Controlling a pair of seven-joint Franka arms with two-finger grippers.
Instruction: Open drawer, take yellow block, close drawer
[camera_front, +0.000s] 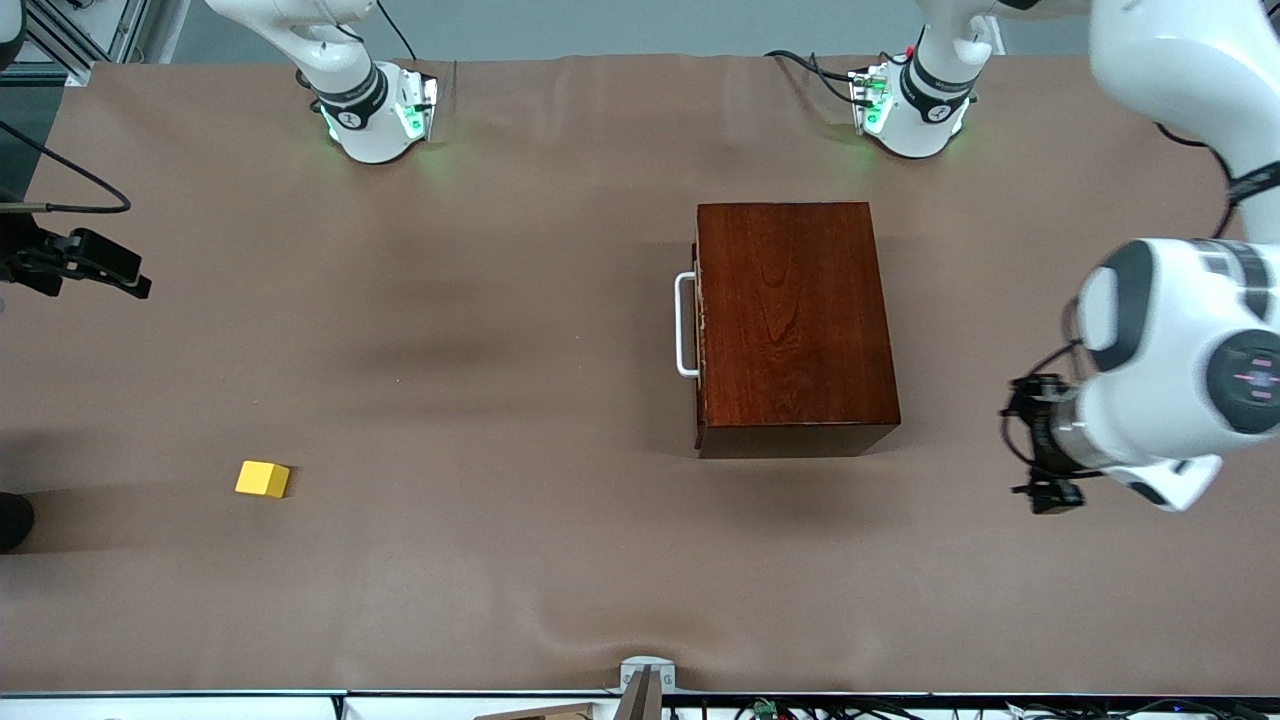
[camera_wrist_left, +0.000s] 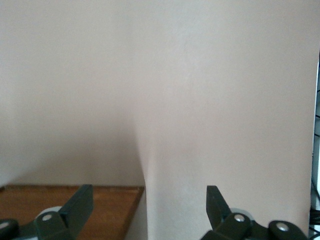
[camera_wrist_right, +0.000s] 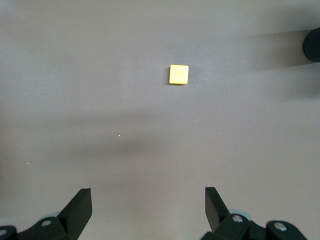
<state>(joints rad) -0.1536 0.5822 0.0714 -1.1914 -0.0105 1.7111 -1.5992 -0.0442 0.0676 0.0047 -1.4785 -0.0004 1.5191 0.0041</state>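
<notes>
The wooden box (camera_front: 795, 325) stood on the brown table (camera_front: 500, 350) toward the left arm's end, with its drawer (camera_front: 699, 325) pushed fully in, so that the dark front sat flush with the box and only the white handle (camera_front: 685, 325) stuck out, facing the right arm's end of the table. With the drawer shut, nothing of its inside could be seen. The yellow block (camera_front: 262, 479) lay by itself on the bare cloth, well apart from the box, toward the right arm's end and nearer to the front camera than the box. The left gripper (camera_wrist_left: 147, 210) hung over the table just beside the box's edge at the left arm's end, its fingers (camera_wrist_left: 80, 202) spread wide with nothing between them. The right gripper (camera_wrist_right: 147, 210) hung over open cloth toward the right arm's end, with the block in plain sight below its wrist camera; its fingers (camera_wrist_right: 80, 205) were likewise spread wide and held nothing.
</notes>
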